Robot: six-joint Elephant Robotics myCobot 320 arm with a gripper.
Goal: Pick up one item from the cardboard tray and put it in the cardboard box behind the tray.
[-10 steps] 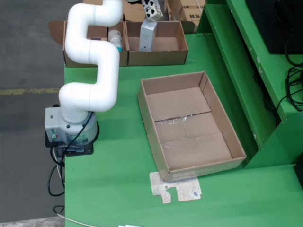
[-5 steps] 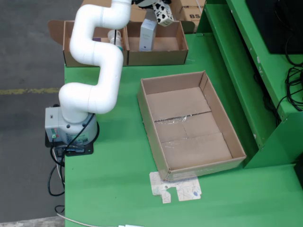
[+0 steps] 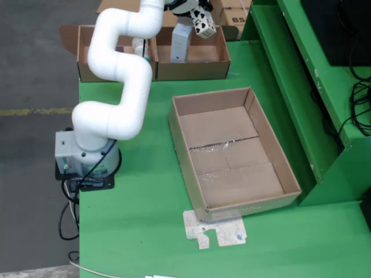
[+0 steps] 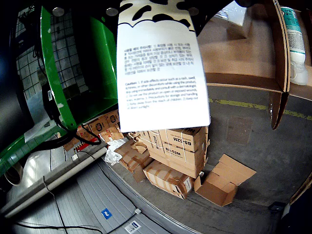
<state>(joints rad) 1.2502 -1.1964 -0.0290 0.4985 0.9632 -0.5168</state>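
Note:
At the top of the fixed view, my gripper [image 3: 195, 11] is shut on a small white carton with black cow spots [image 3: 204, 25]. It hangs tilted above the right-hand cardboard box [image 3: 221, 58] behind the tray. In the wrist view the carton [image 4: 161, 73] fills the upper middle, printed side towards the camera, and its top end is hidden. A tall white carton [image 3: 181, 41] stands inside that same box. The big cardboard tray [image 3: 272, 145] in the middle of the green table holds nothing.
The left-hand cardboard box [image 3: 87, 69] holds a white bottle [image 3: 141, 47], also seen in the wrist view as a bottle [image 4: 294, 39]. A flat paper scrap [image 3: 214, 229] lies in front of the tray. A raised green shelf [image 3: 290, 69] runs along the right. Stacked cartons [image 4: 175, 151] sit on the floor beyond the table.
My gripper has carried the spotted carton rightward and a little lower in the fixed view, from above the standing white carton to over the right part of the box.

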